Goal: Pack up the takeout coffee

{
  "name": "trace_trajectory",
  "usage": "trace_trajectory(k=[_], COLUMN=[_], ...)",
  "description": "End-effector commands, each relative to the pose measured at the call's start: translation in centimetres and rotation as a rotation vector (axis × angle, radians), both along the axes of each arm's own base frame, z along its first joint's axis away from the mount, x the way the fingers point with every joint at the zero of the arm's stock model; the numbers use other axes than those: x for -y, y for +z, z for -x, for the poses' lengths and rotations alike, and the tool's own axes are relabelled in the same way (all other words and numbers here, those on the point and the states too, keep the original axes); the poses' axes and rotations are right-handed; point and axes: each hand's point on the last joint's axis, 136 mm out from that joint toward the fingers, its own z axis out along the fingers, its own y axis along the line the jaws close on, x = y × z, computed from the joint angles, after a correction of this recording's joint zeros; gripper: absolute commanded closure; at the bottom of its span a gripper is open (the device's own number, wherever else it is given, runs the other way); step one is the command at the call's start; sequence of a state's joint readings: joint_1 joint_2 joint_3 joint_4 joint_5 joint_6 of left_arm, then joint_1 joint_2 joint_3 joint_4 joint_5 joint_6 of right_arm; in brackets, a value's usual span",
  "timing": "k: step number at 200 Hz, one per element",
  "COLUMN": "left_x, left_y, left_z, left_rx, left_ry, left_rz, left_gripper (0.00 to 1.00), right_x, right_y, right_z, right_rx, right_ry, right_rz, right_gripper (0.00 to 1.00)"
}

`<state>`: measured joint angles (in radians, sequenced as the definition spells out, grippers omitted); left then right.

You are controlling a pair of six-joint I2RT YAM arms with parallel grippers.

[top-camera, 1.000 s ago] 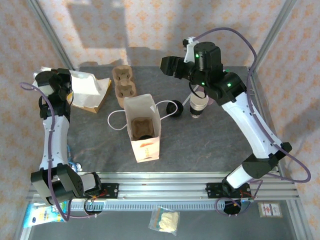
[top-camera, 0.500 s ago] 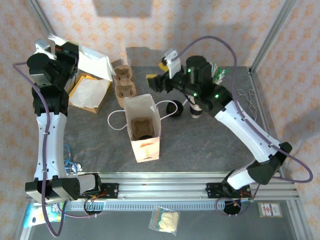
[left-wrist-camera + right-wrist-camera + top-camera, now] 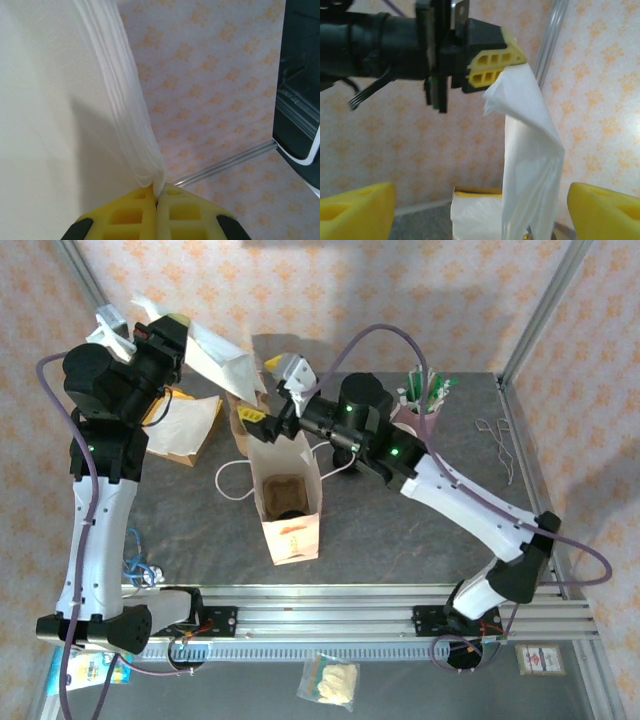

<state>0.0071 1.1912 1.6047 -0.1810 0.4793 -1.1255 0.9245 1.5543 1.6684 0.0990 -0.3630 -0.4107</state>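
My left gripper [image 3: 180, 325] is raised at the back left, shut on the top of a white napkin [image 3: 222, 355] that hangs down to the right. In the left wrist view the yellow pads [image 3: 125, 215] pinch its thin layers [image 3: 135, 125]. My right gripper [image 3: 262, 390] reaches left and stands open, its fingers on either side of the napkin's lower end. In the right wrist view the napkin [image 3: 527, 150] hangs from the left gripper [image 3: 495, 67] and falls between my wide yellow fingertips [image 3: 355, 210]. The takeout coffee is hidden behind the right arm.
An open white paper bag [image 3: 290, 495] stands mid-table with a brown tray inside. A brown pulp cup tray [image 3: 240, 425] lies behind it. A napkin box [image 3: 180, 430] sits at the left, a pink cup of straws [image 3: 420, 400] at the back right.
My left gripper has lifted the napkin higher and to the right. The right arm has swung left, away from the cup, up to the napkin, and its jaws have widened.
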Motion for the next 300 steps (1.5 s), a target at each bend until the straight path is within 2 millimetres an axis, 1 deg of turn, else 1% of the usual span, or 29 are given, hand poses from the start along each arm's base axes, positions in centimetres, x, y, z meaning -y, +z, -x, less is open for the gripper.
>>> trace_trajectory(k=[1,20,54,74,80,92,112,128,139,170,171,180,190,197,205,217,230,250,257,268,281,285,289,300], left_x=[0.3,0.5,1.3,1.8,2.0,2.4,2.7,2.6,2.6,2.5,2.5,2.6,2.5,2.5,2.4,2.3,2.4,3.1,3.4,3.8,4.0,4.0,3.9,3.8], left_y=[2.2,2.5,2.6,2.8,2.8,2.8,2.7,2.7,2.5,1.9,1.9,2.0,2.2,2.4,2.7,3.2,3.8,4.2,4.3,4.0,2.8,2.1,1.8,0.3], left_z=[2.0,2.5,3.0,3.3,3.3,3.3,3.4,3.4,3.3,2.9,2.9,2.8,3.0,3.1,3.3,3.6,3.9,4.5,4.6,4.8,4.8,4.7,4.8,4.7], left_rx=[0.051,0.056,0.061,0.066,0.065,0.065,0.063,0.060,0.056,0.039,0.039,0.044,0.047,0.053,0.057,0.062,0.063,0.064,0.064,0.042,-0.020,-0.058,-0.077,-0.151], left_ry=[-0.005,-0.009,-0.038,-0.050,-0.055,-0.064,-0.070,-0.066,-0.062,-0.052,-0.053,-0.057,-0.051,-0.045,-0.039,-0.027,-0.027,-0.059,-0.079,-0.105,-0.126,-0.128,-0.129,-0.141], left_rz=[0.011,0.014,0.027,0.035,0.038,0.045,0.050,0.050,0.049,0.048,0.047,0.040,0.025,0.007,-0.017,-0.069,-0.125,-0.209,-0.239,-0.289,-0.354,-0.374,-0.392,-0.434], left_gripper=[1.00,1.00,1.00,1.00,1.00,1.00,1.00,1.00,1.00,0.99,0.98,0.79,0.64,0.51,0.41,0.32,0.27,0.24,0.24,0.23,0.22,0.22,0.22,0.21], right_x=[-0.2,-0.2,-0.9,-1.4,-1.6,-1.9,-2.5,-2.6,-2.3,-0.7,-0.7,0.2,1.3,2.0,2.9,4.0,5.3,7.1,7.8,9.1,10.5,11.0,11.4,12.2], right_y=[2.5,2.5,1.9,1.5,1.5,1.5,1.5,1.4,1.5,1.4,1.4,1.5,1.1,1.0,0.9,0.4,0.3,0.7,0.8,0.6,0.1,0.0,-0.3,-0.9], right_z=[-1.6,-3.2,-4.3,-5.2,-5.4,-5.9,-6.4,-6.2,-5.7,-4.0,-3.9,-3.8,-3.8,-3.6,-3.3,-2.8,-2.2,-1.0,-0.8,-1.3,-2.0,-2.3,-2.6,-3.0], right_rx=[-0.014,-0.039,-0.070,-0.099,-0.104,-0.116,-0.135,-0.150,-0.158,-0.204,-0.208,-0.250,-0.315,-0.357,-0.404,-0.473,-0.548,-0.671,-0.720,-0.815,-0.955,-1.003,-1.055,-1.194], right_ry=[-0.058,-0.124,-0.148,-0.168,-0.170,-0.183,-0.185,-0.176,-0.169,-0.146,-0.146,-0.168,-0.209,-0.227,-0.242,-0.255,-0.256,-0.197,-0.177,-0.176,-0.158,-0.147,-0.135,-0.089], right_rz=[-0.129,-0.154,-0.162,-0.174,-0.178,-0.186,-0.172,-0.146,-0.139,-0.131,-0.129,-0.131,-0.123,-0.115,-0.108,-0.102,-0.116,-0.162,-0.180,-0.208,-0.232,-0.243,-0.254,-0.289], right_gripper=[0.12,0.12,0.13,0.18,0.21,0.31,0.57,0.83,1.00,1.00,1.00,1.00,1.00,1.00,1.00,1.00,1.00,1.00,1.00,1.00,1.00,1.00,1.00,1.00])
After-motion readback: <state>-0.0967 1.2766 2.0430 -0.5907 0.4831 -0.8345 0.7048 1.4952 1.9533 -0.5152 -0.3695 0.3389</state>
